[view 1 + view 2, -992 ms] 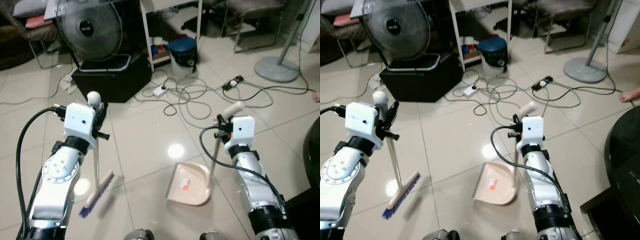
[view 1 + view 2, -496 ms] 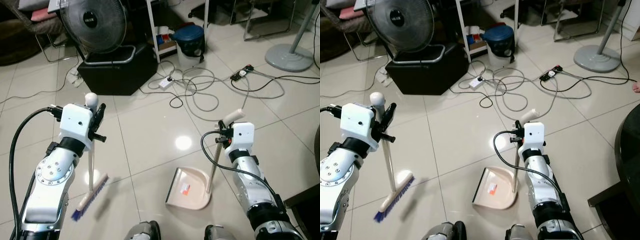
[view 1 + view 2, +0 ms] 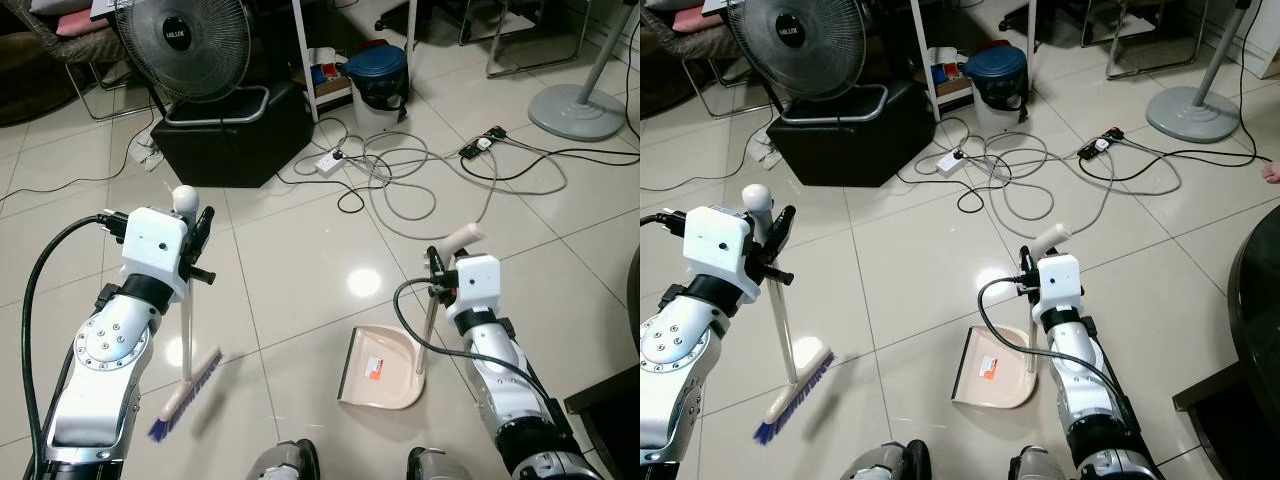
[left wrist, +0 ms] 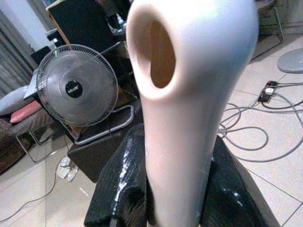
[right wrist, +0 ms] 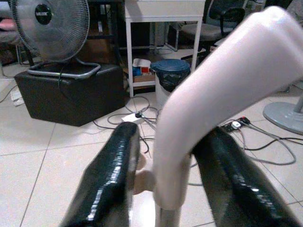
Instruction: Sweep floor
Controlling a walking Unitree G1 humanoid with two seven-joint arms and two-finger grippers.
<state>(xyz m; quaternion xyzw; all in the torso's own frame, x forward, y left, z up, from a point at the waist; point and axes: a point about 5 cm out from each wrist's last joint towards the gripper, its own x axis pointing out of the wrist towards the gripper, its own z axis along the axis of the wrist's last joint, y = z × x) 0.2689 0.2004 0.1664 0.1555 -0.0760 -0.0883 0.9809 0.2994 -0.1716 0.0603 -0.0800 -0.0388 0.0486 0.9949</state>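
While the left gripper [image 3: 200, 240] clamps the broom [image 3: 186, 345], the right gripper [image 3: 440, 272] is open around the dustpan's handle; cables [image 3: 400, 190] lie ahead.

A glossy tiled floor [image 3: 290, 260] of pale cream carried a beige dustpan [image 3: 380, 368] lying flat and, well apart to its left, a broom head [image 3: 185, 397] with blue bristles resting on the tiles. Farther back, tangled cables [image 3: 400, 175] and a power strip [image 3: 478, 148] sprawled beside a black box [image 3: 225, 140], a blue bin [image 3: 378, 78] and a round grey stand base [image 3: 580, 112].
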